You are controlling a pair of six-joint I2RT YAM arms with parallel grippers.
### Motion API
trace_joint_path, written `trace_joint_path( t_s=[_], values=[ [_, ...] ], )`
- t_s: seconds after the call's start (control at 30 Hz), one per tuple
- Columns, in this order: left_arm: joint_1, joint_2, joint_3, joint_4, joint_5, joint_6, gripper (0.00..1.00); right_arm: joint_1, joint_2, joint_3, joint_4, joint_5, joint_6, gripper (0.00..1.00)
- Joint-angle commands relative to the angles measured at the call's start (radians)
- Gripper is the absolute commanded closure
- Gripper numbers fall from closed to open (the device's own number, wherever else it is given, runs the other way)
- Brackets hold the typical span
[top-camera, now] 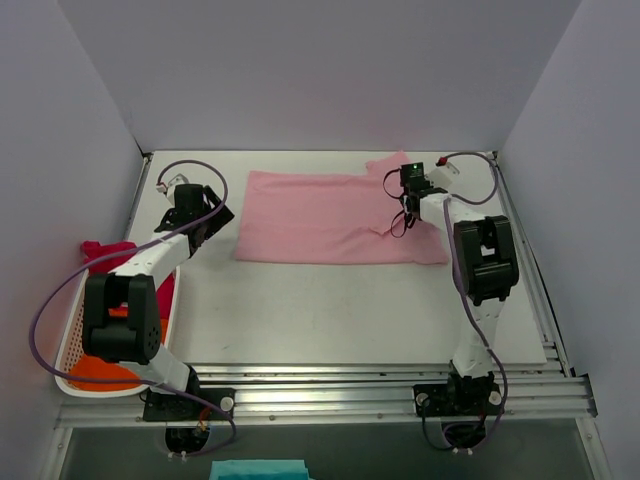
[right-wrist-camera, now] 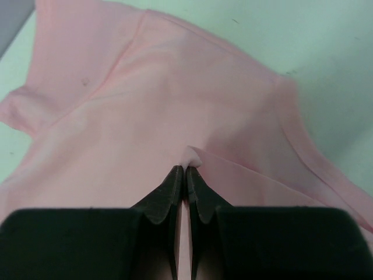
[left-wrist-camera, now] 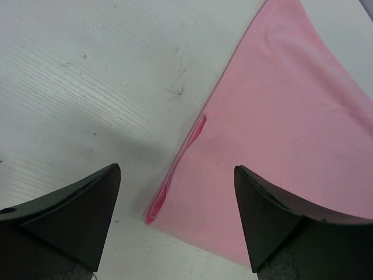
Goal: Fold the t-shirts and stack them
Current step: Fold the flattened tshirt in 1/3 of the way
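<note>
The light pink t-shirt [top-camera: 320, 218] lies spread across the frame's upper middle; the right end effector [right-wrist-camera: 185, 171], closed, pinches only a small pucker, which may slip free on lifting; the left end effector [left-wrist-camera: 176, 175] gapes empty over its left edge.

1. The orange t-shirt [top-camera: 98, 373] in the basket [top-camera: 62, 345] is mostly hidden behind the left arm [top-camera: 125, 318].
2. A teal thing [top-camera: 260, 469] is cut off by the bottom edge — too little shows to name it.
3. The light pink t-shirt [left-wrist-camera: 280, 134] runs off the left wrist view's top and right edges.
</note>
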Motion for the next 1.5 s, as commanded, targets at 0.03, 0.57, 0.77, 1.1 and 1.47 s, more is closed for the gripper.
trace_joint_path(
  t_s=[0.03,0.57,0.77,1.1,1.47],
  values=[
    [-0.005,0.018,0.035,0.040,-0.018,0.016,0.12,-0.001,0.142,0.186,-0.071,-0.032,0.029,0.97],
    [-0.008,-0.035,0.045,-0.012,-0.015,0.019,0.12,-0.009,0.116,0.420,-0.258,-0.017,0.025,0.13],
    [-0.018,-0.060,0.049,-0.031,-0.004,0.016,0.12,0.023,-0.090,0.116,-0.137,-0.040,0.043,0.13],
    [-0.034,-0.095,0.037,-0.038,-0.012,0.014,0.12,0.089,-0.043,0.089,-0.114,-0.044,0.057,0.13],
    [-0.033,-0.111,0.031,-0.040,-0.015,0.016,0.12,0.134,0.057,0.172,-0.127,-0.027,0.066,0.14]
  ],
)
